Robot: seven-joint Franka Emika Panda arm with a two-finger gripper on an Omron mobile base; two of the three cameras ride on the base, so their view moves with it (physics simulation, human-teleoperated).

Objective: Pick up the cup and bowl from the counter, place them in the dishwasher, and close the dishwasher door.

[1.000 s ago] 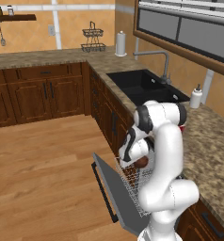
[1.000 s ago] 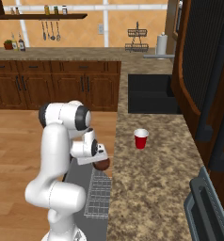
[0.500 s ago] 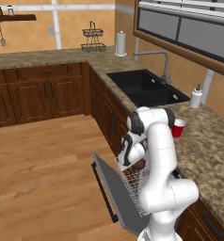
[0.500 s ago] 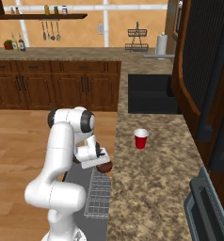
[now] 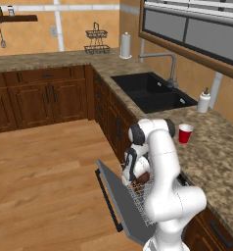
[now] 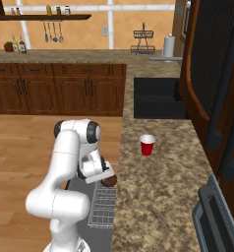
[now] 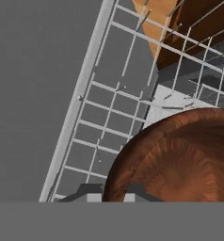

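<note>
over the last second i've eased the arm down slightly over the open dishwasher, and the gripper [image 5: 136, 177] now sits low over the rack [image 5: 144, 196], lower than it was a moment back. it's clamped tight on the bowl [image 6: 109, 180], pinching it by the rim; in the hand view the bowl's [image 7: 180, 157] reddish-brown inside bulks large right in front of the fingers, with the white wires of the rack [image 7: 109, 113] just beneath and the grey door [image 7: 34, 94] off to one side.

so the bowl has left the counter [image 6: 158, 197] and is hanging over the rack, near it, though i can't tell from here whether it already touches the wires. the door [image 5: 121, 203] is partway open, sloping up beside the rack.

the cup [image 6: 147, 145] hasn't moved: upright on the counter, well apart from the arm, between the sink [image 6: 158, 98] and the counter's near end.

my read: first object nearly delivered. next i'd ease down a touch and let go, then go back for the cup; the door comes last.
</note>
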